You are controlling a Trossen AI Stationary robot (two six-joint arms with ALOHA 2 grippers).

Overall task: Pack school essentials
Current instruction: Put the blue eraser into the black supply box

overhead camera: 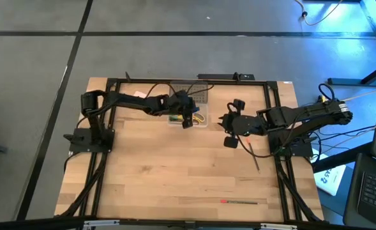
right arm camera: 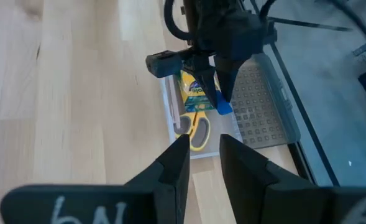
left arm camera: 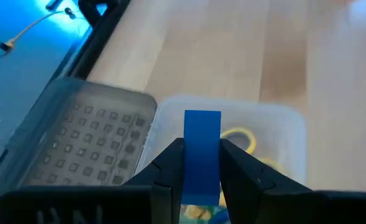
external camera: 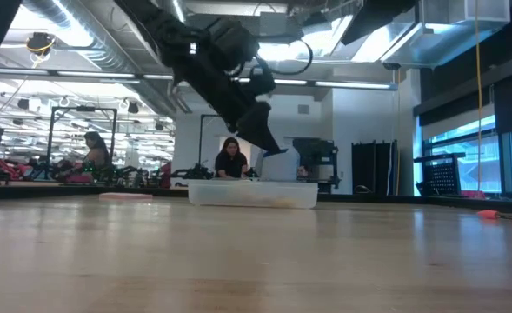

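My left gripper (left arm camera: 201, 148) is shut on a small blue block (left arm camera: 202, 134) and hangs over the open clear plastic case (overhead camera: 188, 119) at the table's far middle. Yellow-handled scissors (right arm camera: 194, 129) and a green-and-yellow crayon box (right arm camera: 192, 87) lie inside the case. Its dotted grey lid (left arm camera: 96, 143) lies folded back on the far side. My right gripper (right arm camera: 204, 149) hovers to the right of the case, raised and pointing at it, with a narrow empty gap between its fingers. A dark pencil (overhead camera: 252, 156) and a thin red pen (overhead camera: 239, 202) lie on the table. My left gripper pinches the blue block by its two opposite sides (left arm camera: 201, 177) between its two fingers. The fingers slant downward from the table's left side. The block's free end (right arm camera: 224, 107) sticks out beyond the fingertips and is lifted clear above the case.
The black frame rails (overhead camera: 272, 102) run along the table's far and side edges. A flat pink thing (external camera: 125, 197) lies on the table beside the case. Bare wood spreads across the table's middle and near part (overhead camera: 175, 172). People sit in the room beyond the table.
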